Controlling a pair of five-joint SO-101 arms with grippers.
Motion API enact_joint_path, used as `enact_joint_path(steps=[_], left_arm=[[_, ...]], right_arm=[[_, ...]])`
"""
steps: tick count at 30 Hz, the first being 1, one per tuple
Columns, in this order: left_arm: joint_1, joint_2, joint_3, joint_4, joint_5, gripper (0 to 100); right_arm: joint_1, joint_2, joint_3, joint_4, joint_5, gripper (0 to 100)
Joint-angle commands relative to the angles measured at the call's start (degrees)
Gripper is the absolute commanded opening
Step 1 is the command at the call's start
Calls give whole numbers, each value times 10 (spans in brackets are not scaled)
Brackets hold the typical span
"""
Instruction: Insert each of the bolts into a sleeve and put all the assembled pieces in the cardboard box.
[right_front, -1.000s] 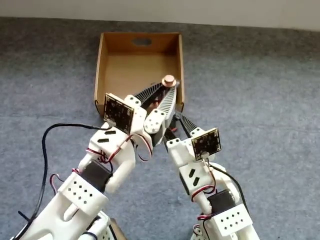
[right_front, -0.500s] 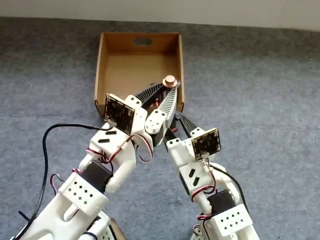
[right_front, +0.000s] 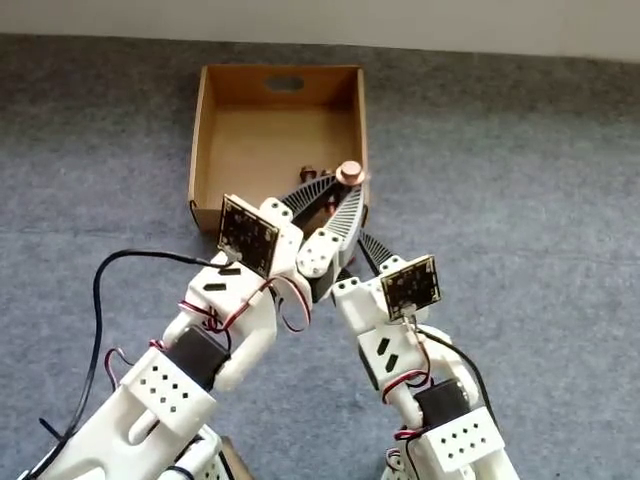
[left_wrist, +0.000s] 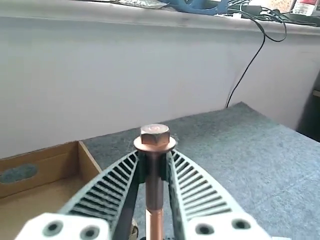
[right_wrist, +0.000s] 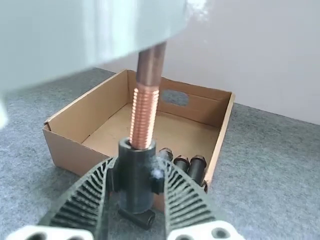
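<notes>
While the left gripper (left_wrist: 155, 161) pinches a copper bolt (left_wrist: 155, 137) just under its hexagonal flanged head, the shank hangs straight down between the ribbed fingers. Seen from the right wrist, the bolt's threaded end (right_wrist: 144, 116) enters the top opening of a black sleeve (right_wrist: 134, 186); how deep it sits cannot be told. That sleeve stands upright, clamped on both sides by the right gripper (right_wrist: 136, 170).

From the high view, the bolt head (right_front: 349, 173) shows just above the middle of the frame, over the right wall of the cardboard box (right_front: 197, 130) near its lower right corner. The left gripper (right_front: 338, 195) reaches up to it from the lower left, and the right gripper (right_front: 362, 243) lies under it, largely covered by the left arm.

The box is open-topped, in the upper middle of the frame, on grey carpet (right_front: 520, 180). Three dark assembled pieces (right_wrist: 181, 163) lie side by side in it against the right wall; from above they are small dark shapes (right_front: 309, 175) just left of the bolt head. A black cable (right_front: 95, 300) loops along the left arm.
</notes>
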Motion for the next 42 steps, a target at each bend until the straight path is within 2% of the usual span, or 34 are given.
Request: enact_joint_path(steps=[1, 9, 14, 19, 42], left_arm=[[5, -9, -1, -3, -3, 9], [4, -9, -1, -3, -3, 9], [-20, -9, -1, -3, -1, 9], [-21, -9, -1, -3, 52, 9], [-22, -8, 7, 1, 51, 9]], right_arm=[[7, -8, -4, -14, 4, 5], [7, -8, -4, -14, 4, 5], [7, -8, -4, -14, 4, 5], [7, -8, -4, -14, 4, 5], [7, -9, -5, -14, 4, 5]])
